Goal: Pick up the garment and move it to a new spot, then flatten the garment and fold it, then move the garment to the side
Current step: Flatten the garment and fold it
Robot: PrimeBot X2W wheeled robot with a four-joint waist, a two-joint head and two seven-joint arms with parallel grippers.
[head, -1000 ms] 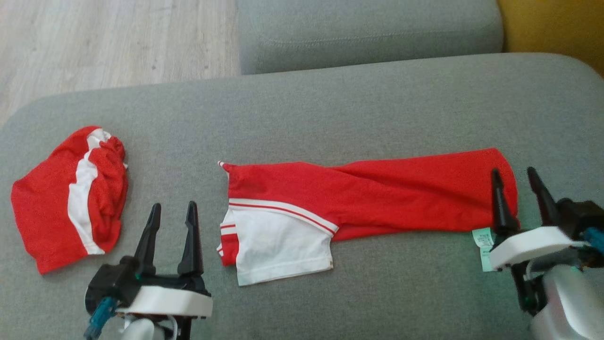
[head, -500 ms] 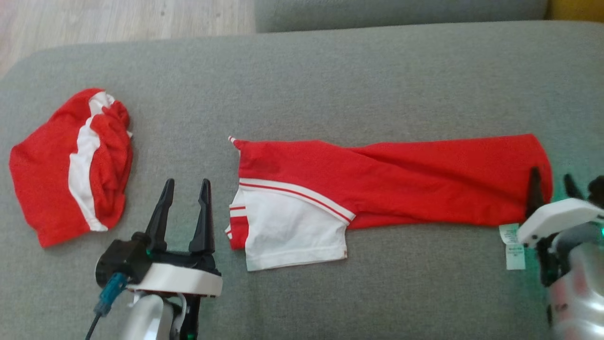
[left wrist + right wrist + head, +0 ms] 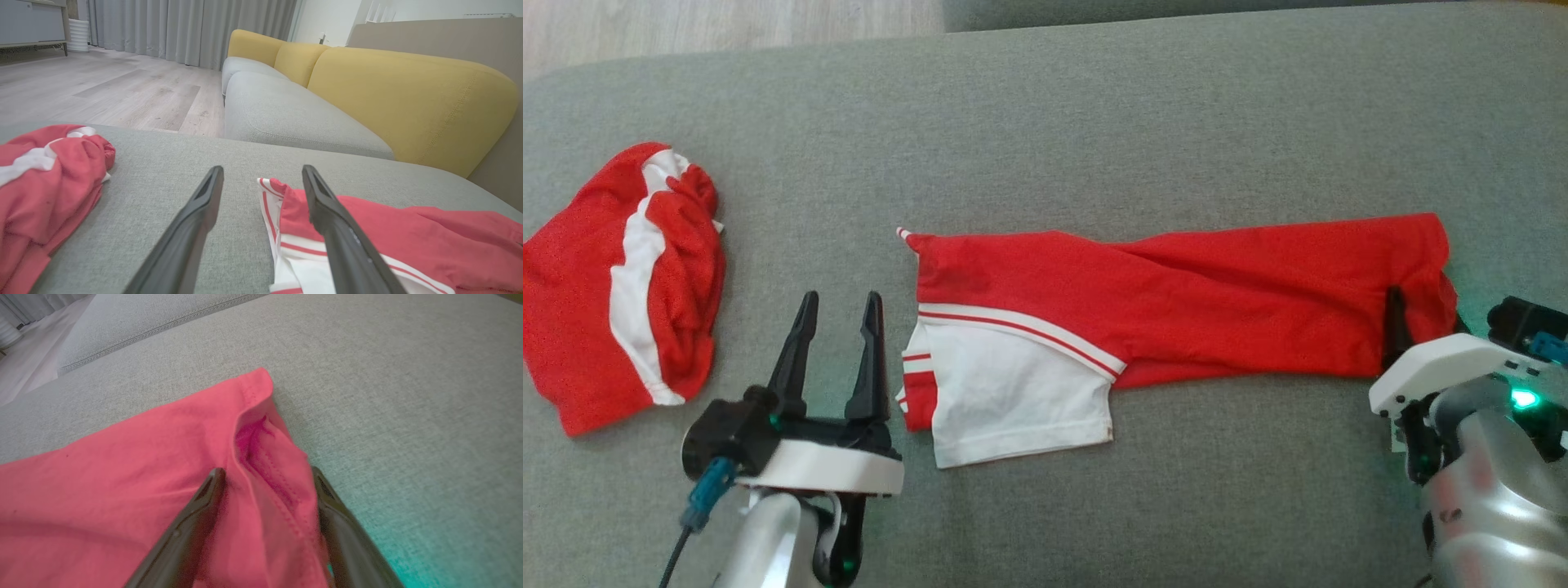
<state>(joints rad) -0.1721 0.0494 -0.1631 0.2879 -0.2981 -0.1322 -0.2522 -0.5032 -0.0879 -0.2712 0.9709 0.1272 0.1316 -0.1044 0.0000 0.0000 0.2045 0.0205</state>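
Task garment: the red-and-white jersey [image 3: 1176, 318] lies on the grey sofa seat [image 3: 1094, 122] as a long, narrow band, running from centre out toward 3 o'clock in the head view, with its white panel at the 7 o'clock end.
Left gripper: the left gripper [image 3: 841, 298] is at 7 o'clock, jaws spread and empty, just beside the white end of the band without touching it.
Right gripper: the right gripper [image 3: 267, 473] is at 4 o'clock, fingers apart and straddling the red hem. Cloth sits between them, but they are not clamped on it.
Done so far: the jersey looks placed, spread and already narrowed lengthwise.
Left to do: by the look of it, bringing the two ends together in a cross fold, then moving the bundle to the side.
Step in hand: probably the right claw taking hold of the red end.
Garments counted: two, the band and a bunched red-and-white garment [image 3: 621, 278] at 9 o'clock, well apart from it.
Grippers counted: two, with two dark fingers each.
Yellow back cushions [image 3: 408, 94]: three, seen in the left wrist view.
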